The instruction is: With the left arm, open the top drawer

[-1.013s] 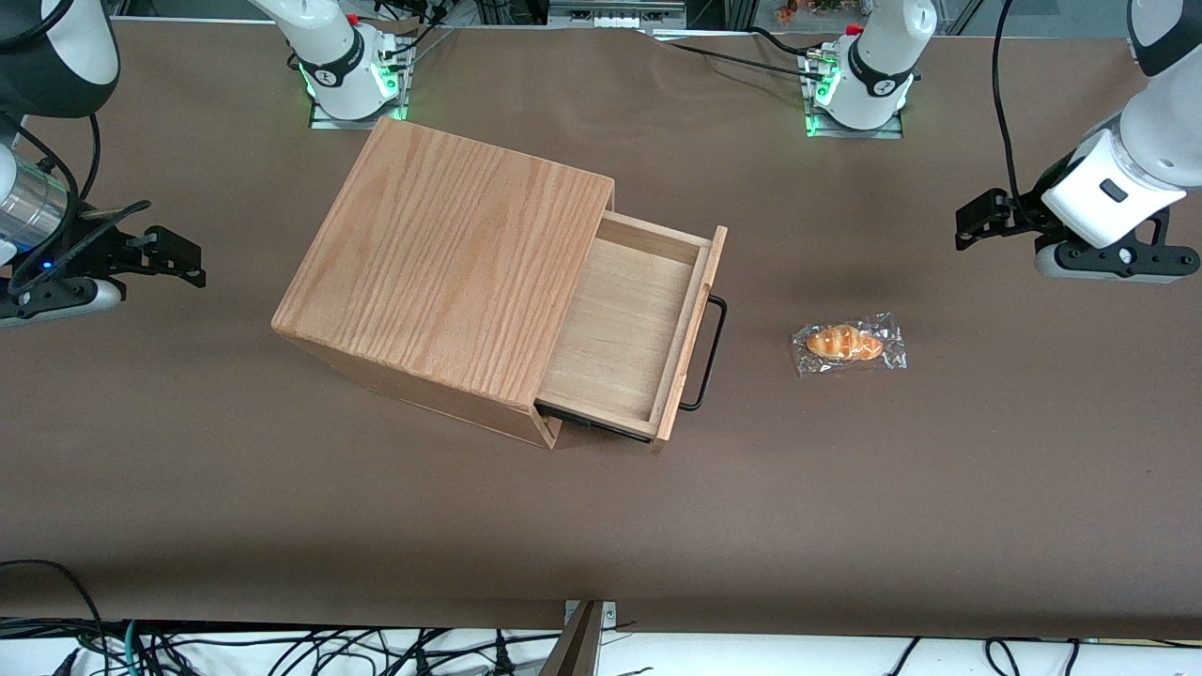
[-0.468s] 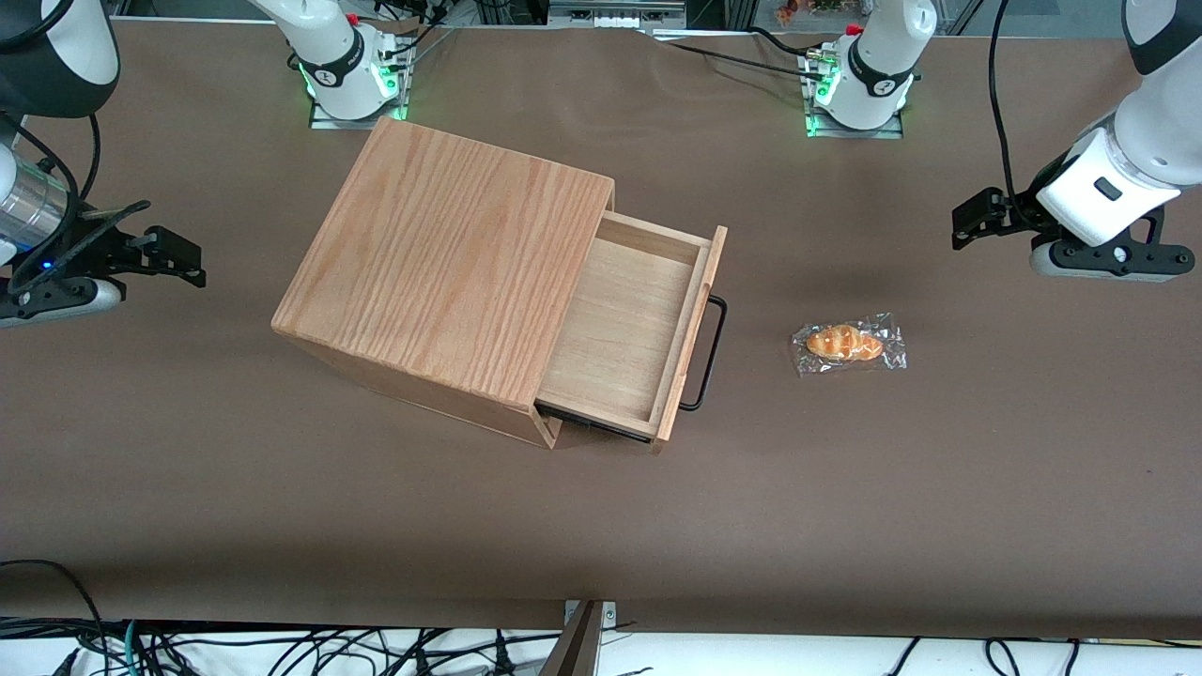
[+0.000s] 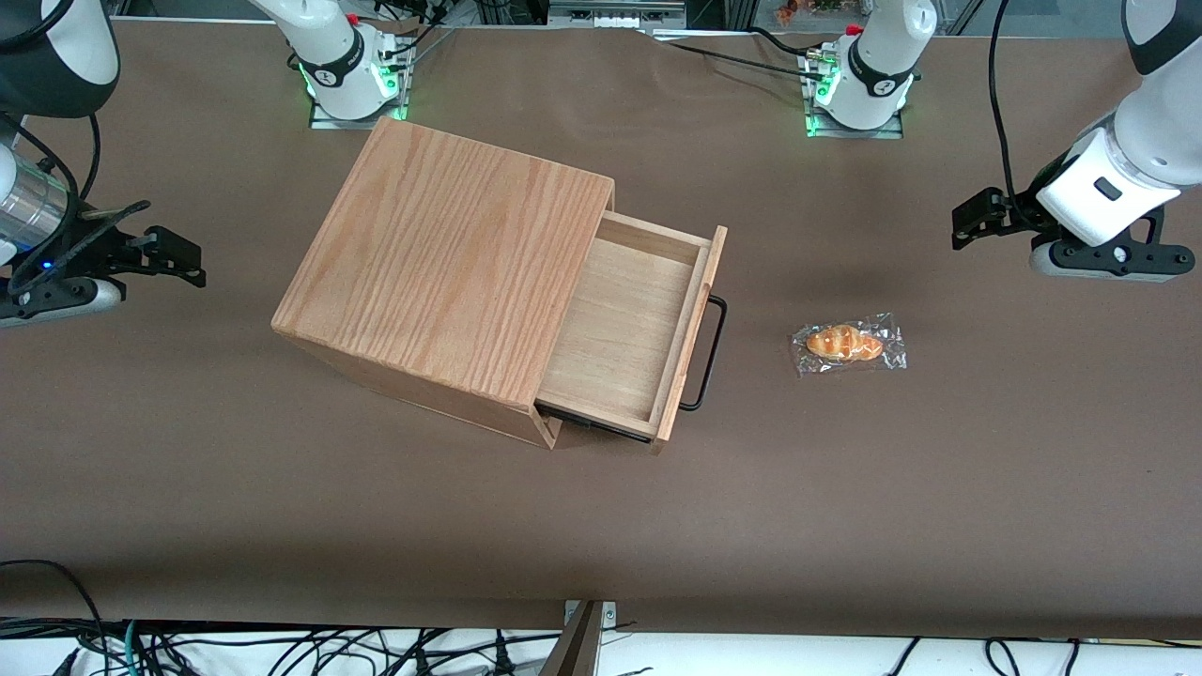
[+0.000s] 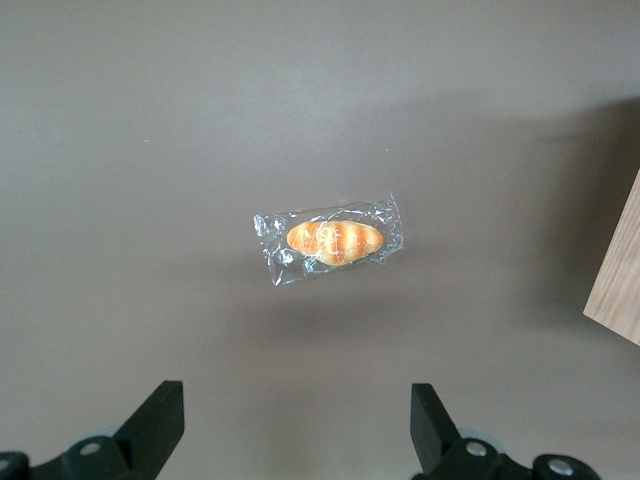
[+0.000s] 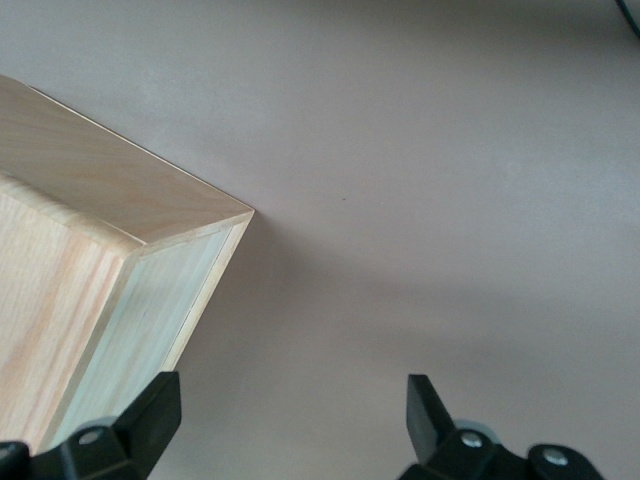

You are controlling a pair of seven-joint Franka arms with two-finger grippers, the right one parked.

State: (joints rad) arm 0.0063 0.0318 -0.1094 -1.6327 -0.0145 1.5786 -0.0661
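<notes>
The top drawer stands pulled well out of the oak-grain box, and its pale inside holds nothing. Its thin black bar handle faces the working arm's end of the table. The left arm hangs over that end, well apart from the drawer. Its gripper is open and holds nothing. In the left wrist view the gripper shows wide-spread fingertips above a wrapped bread roll on the table, with a pale wooden corner at the frame's edge.
A small bread roll in clear wrap lies on the brown table between the drawer handle and the left gripper; it also shows in the left wrist view. The box corner shows in the right wrist view.
The left arm and its gripper have barely moved. The drawer and the bread roll have not moved.
</notes>
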